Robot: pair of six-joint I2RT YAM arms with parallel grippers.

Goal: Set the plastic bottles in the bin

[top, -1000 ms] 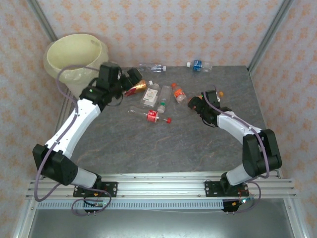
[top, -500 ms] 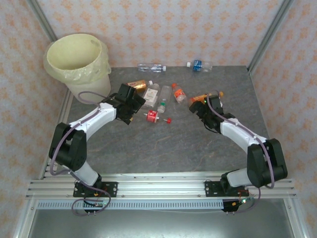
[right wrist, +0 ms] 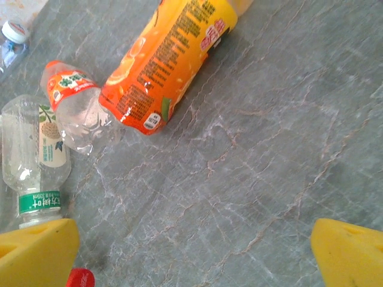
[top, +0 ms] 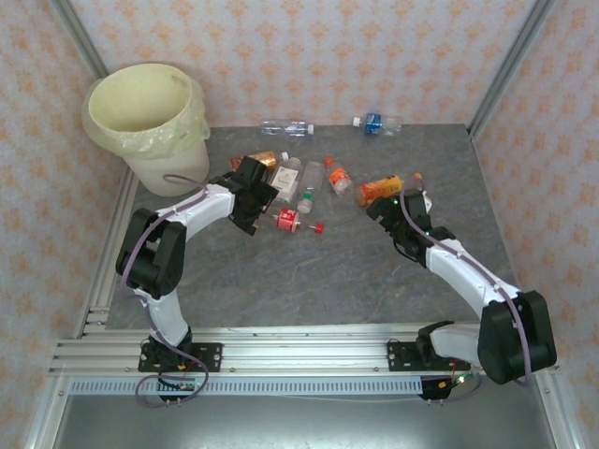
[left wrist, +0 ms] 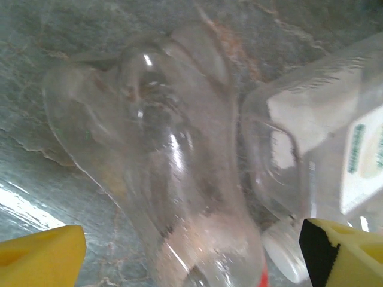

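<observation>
Left pincer (left wrist: 191, 254) spread astride clear bottle (left wrist: 167, 161), right pincer (right wrist: 192, 251) spread, orange bottle (right wrist: 167, 60) ahead of it

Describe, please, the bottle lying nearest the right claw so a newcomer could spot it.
On the right half of the grey table, look just beyond the right claw. The bottle lies on its side there, wrapped in a bright orange-and-yellow label, while its neighbours are mostly clear.

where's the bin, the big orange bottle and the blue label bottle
bin (top: 164, 170), top external view, on its cream outer wall below the bag.
big orange bottle (right wrist: 161, 66), right wrist view, middle of its orange label.
blue label bottle (top: 372, 123), top external view, on the blue label.
</observation>
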